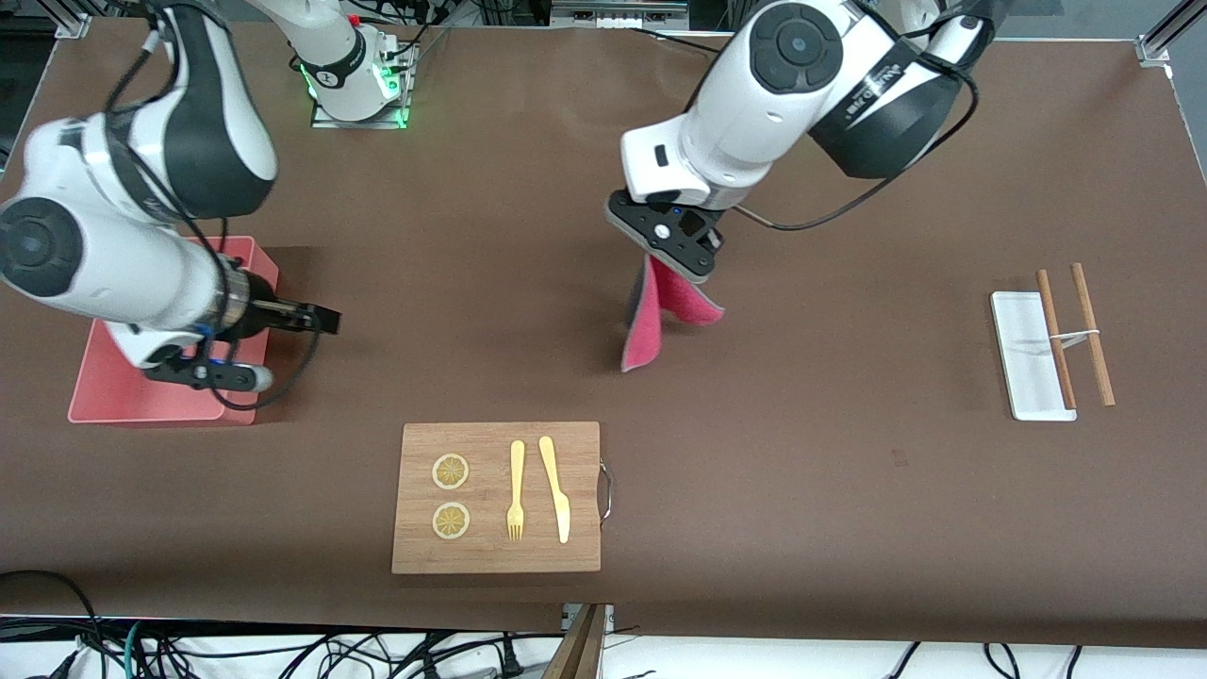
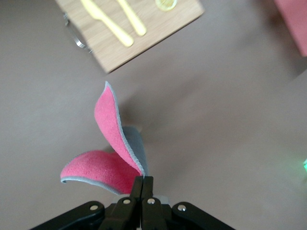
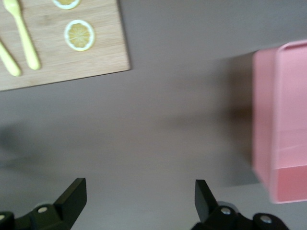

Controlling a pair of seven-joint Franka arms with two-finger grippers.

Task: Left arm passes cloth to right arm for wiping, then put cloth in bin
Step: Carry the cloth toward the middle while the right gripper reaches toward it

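The cloth (image 1: 649,330), pink on one face and grey on the other, hangs folded in the air over the middle of the table. My left gripper (image 1: 681,253) is shut on its top edge. In the left wrist view the fingertips (image 2: 145,181) pinch the cloth (image 2: 109,139), whose two flaps splay apart. My right gripper (image 1: 330,320) hovers open beside the salmon-pink bin (image 1: 108,391), pointing nearly straight down. Nothing lies between its spread fingers (image 3: 139,189), and the bin (image 3: 283,120) shows off to one side.
A wooden board (image 1: 497,497) with a yellow fork, a knife and two lemon slices lies nearer the front camera than the cloth. A white tray (image 1: 1028,354) and two brown sticks (image 1: 1092,335) lie toward the left arm's end of the table.
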